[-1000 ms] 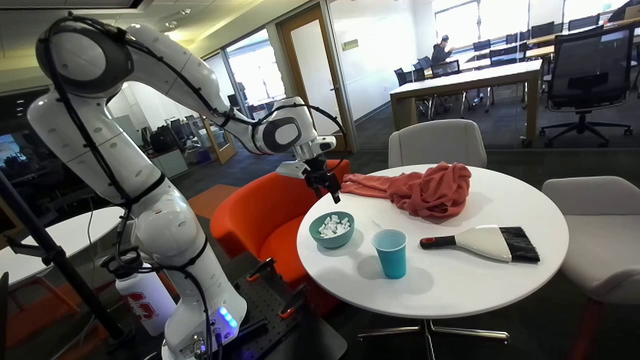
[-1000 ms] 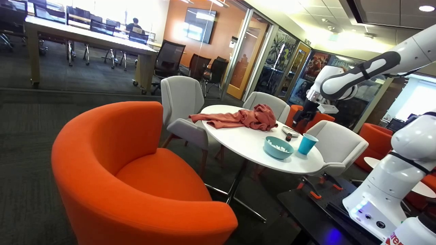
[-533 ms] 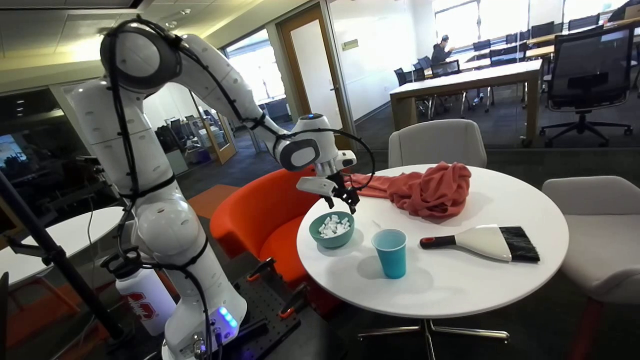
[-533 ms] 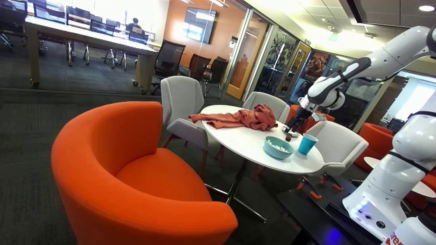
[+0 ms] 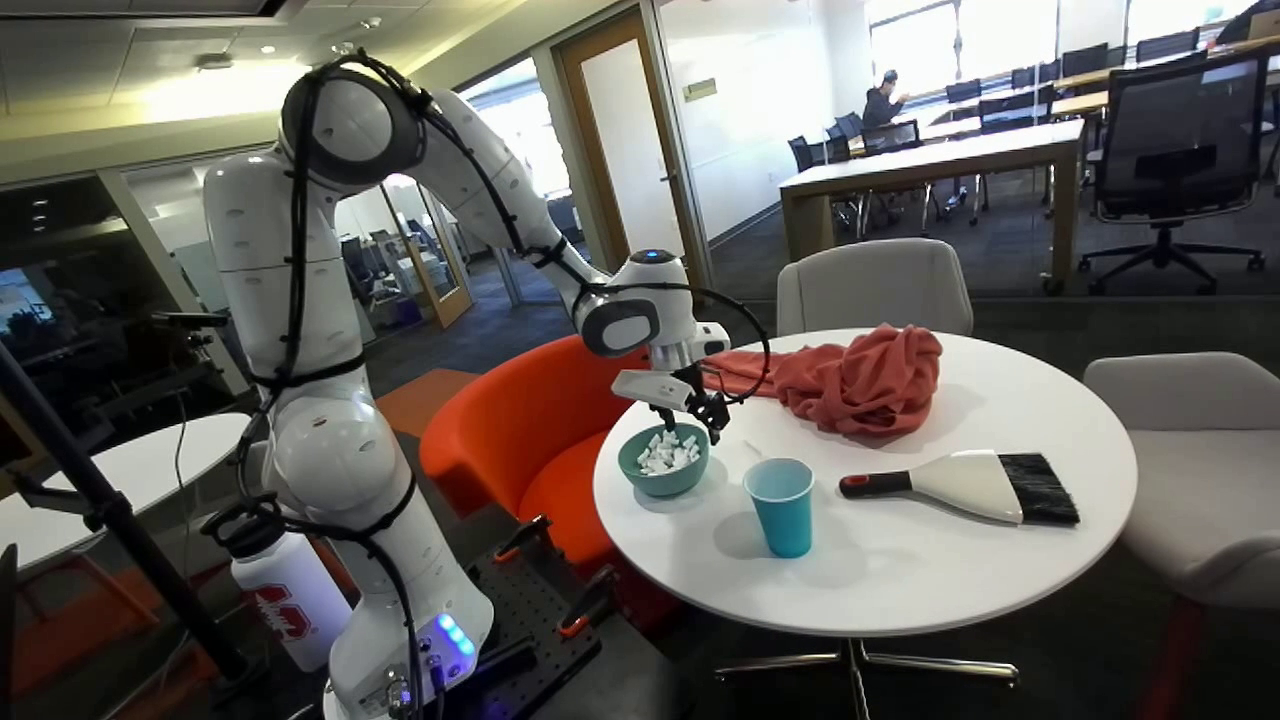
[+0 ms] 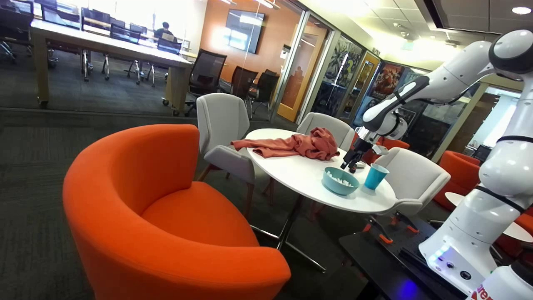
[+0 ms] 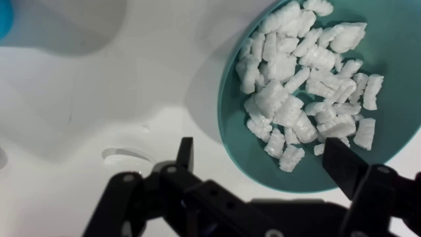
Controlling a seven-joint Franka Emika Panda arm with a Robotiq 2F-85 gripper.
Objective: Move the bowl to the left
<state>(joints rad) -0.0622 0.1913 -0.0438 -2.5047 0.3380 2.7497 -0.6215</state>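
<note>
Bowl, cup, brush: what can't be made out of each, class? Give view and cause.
Bowl, wrist view: cut off by top and right edges; the gripper covers some rim, white pieces some floor.
Cup, wrist view: nearly all beyond the left edge.
Brush, in an exterior view: partly behind the gripper.

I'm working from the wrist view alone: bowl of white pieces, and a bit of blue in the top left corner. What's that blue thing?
Observer: The blue cup, standing upright.
Operator: Copy. Am I working close to any edge?
Observer: Yes, in both exterior views the bowl stands near the edge of the table.
Operator: And anything soft around that I might snag?
Observer: A red cloth lies bunched up there, not touching the bowl.
</note>
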